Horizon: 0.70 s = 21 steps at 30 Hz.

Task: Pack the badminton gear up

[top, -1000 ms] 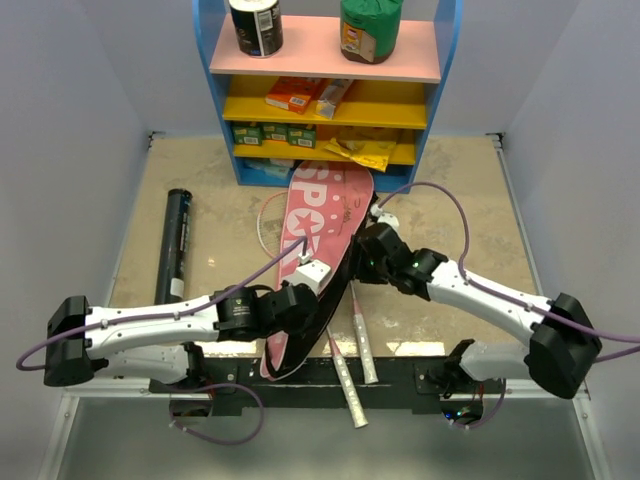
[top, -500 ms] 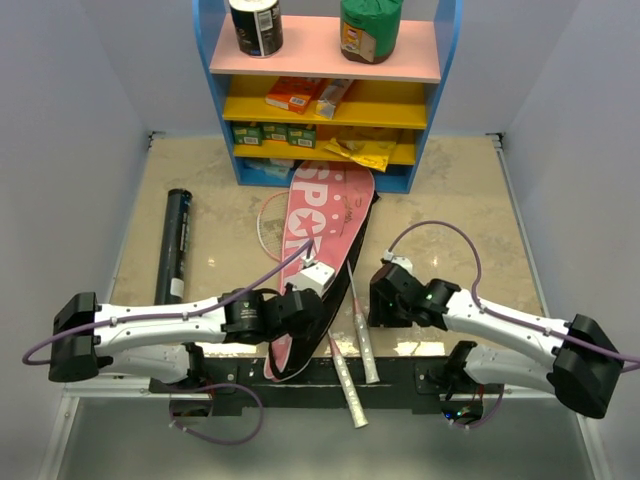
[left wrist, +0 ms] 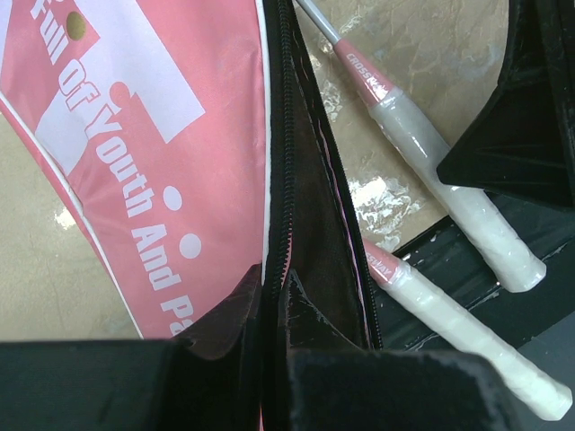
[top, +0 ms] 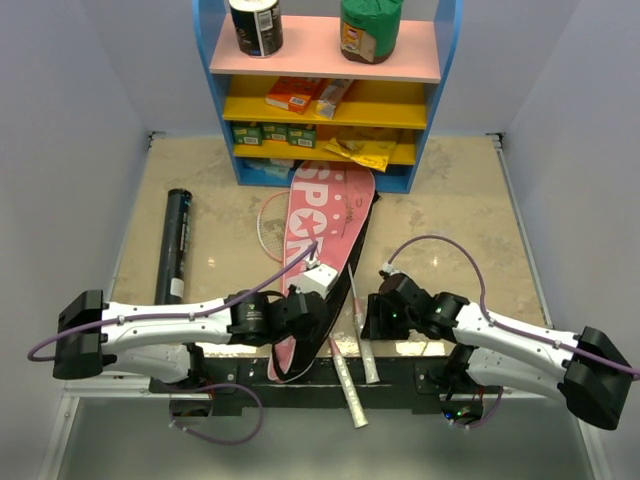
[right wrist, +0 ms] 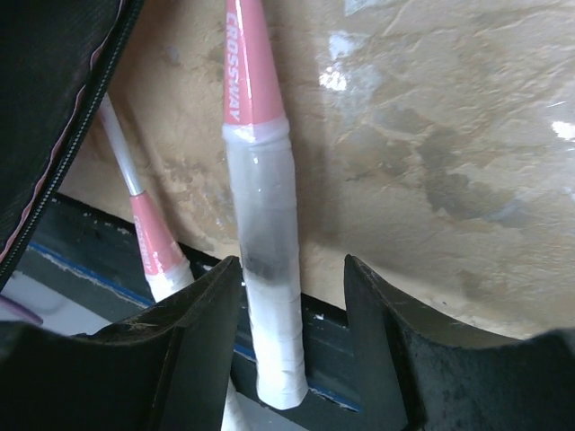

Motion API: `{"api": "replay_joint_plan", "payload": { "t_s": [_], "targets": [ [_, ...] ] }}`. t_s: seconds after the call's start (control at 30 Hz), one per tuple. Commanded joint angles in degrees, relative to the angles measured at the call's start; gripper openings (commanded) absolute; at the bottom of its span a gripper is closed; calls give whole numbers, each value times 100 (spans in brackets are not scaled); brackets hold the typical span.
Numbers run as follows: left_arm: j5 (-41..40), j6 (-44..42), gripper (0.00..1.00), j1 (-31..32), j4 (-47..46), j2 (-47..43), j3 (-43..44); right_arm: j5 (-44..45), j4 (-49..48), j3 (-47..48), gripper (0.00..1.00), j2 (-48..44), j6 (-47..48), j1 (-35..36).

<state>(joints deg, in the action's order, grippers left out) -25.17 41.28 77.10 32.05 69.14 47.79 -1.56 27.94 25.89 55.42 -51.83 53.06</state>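
Top view: your pink bag (top: pixel 325 215) lies mid-table with the black tube (top: pixel 175 245) out to its left, so packing's barely begun I'd say. Left wrist: left gripper (left wrist: pixel 274 301) is pinched on the bag's zip edge. Right wrist: right gripper (right wrist: pixel 290 278) has its jaws apart, straddling a racket handle (right wrist: pixel 263 242).

Top cam: fixed, high, behind the arms (top: pixel 160 325), tilted down and forward. Whole table (top: pixel 470 200) in frame, shelf (top: pixel 320 95) at the far end.
Left wrist cam: very close, looking down on the bag (left wrist: pixel 135 144) zip edge, two handles (left wrist: pixel 467 206) at right.
Right wrist cam: very close, looking down at the table, one handle (right wrist: pixel 260 269) centred, the second beside it on the left, bag edge in the top-left corner.
Overlap: both wrist views share the handles and the bag edge; top cam covers both patches.
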Motion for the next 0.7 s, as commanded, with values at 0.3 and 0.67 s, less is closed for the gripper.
{"api": "replay_joint_plan", "payload": {
  "t_s": [0.3, 0.67],
  "targets": [
    [-199, 188, 0, 191, -454, 46, 29, -468, -1009, -461, 47, 311, -231, 161],
    [-296, 258, 0, 340, -726, 248, -182, -143, -660, -121, 0, -83, -371, 179]
  ]
}}
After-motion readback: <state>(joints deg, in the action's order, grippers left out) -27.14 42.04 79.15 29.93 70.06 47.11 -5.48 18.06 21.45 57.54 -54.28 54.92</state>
